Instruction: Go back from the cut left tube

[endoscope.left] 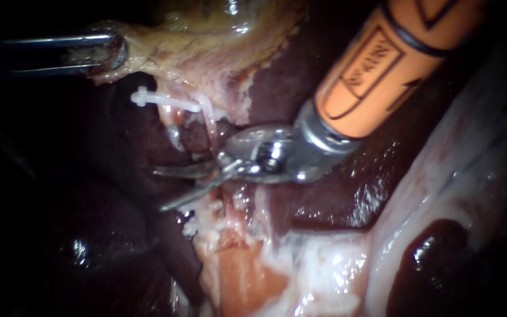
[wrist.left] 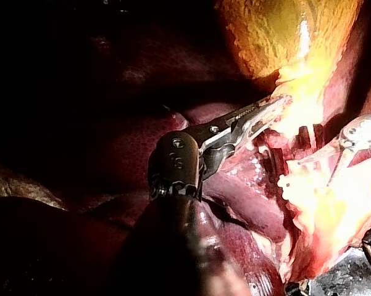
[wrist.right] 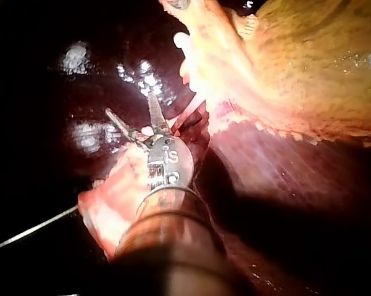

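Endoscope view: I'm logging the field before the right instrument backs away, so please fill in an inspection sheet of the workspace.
Surface: liver, dark and wet, lies under everything.
Job's things: white clip sits below the gallbladder, one end at a pale tube; the cut ends are too unclear to tell.
Clutter: nothing seen.
Instruments: left instrument, jaws shut on the gallbladder's edge; right instrument, jaws open and empty, just below the clip.
Cables: a thin pale line beside the right instrument's shaft in the right wrist view, kind unclear.
Surroundings: dark, nothing seen.
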`<state>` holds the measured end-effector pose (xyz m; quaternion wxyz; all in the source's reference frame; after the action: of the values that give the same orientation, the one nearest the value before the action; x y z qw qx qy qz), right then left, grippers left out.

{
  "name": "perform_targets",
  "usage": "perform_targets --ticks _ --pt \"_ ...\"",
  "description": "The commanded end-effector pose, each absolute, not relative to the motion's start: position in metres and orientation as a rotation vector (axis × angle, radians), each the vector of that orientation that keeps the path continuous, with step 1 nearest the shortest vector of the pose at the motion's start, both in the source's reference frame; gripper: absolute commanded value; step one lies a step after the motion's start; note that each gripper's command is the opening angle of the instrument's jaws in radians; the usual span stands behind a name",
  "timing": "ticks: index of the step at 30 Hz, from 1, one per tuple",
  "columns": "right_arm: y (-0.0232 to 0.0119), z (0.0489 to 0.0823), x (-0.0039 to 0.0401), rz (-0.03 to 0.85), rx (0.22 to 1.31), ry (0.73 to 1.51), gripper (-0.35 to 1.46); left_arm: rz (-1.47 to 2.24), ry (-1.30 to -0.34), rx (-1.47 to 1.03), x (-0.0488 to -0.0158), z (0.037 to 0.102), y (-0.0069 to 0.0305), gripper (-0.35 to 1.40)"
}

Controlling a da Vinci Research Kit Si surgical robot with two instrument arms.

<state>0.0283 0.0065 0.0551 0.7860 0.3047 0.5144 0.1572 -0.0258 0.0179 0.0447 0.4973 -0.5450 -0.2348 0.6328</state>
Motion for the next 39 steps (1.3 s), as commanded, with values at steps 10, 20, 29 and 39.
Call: perform_targets --ticks 10,20,29,39 --pt "0.0066 0.0524 0.0152 0.279 0.481 1.126 1.45 1.532 -0.569 -1.320 -0.0258 0.0447 0.0179 -0.35" --pt "0.0079 0.0527 0.0086 0.275 0.415 1.061 1.45 1.531 -0.567 -1.319 -0.0262 0.0448 0.0180 -0.35" --pt "0.0078 0.0528 0.0086 0.266 0.423 1.043 1.45 1.536 -0.568 -1.327 -0.0277 0.0462 0.0174 -0.35" --pt "0.0078 0.0528 0.0084 0.265 0.423 1.043 1.45 1.561 -0.580 -1.339 -0.0314 0.0499 0.0161 -0.35"
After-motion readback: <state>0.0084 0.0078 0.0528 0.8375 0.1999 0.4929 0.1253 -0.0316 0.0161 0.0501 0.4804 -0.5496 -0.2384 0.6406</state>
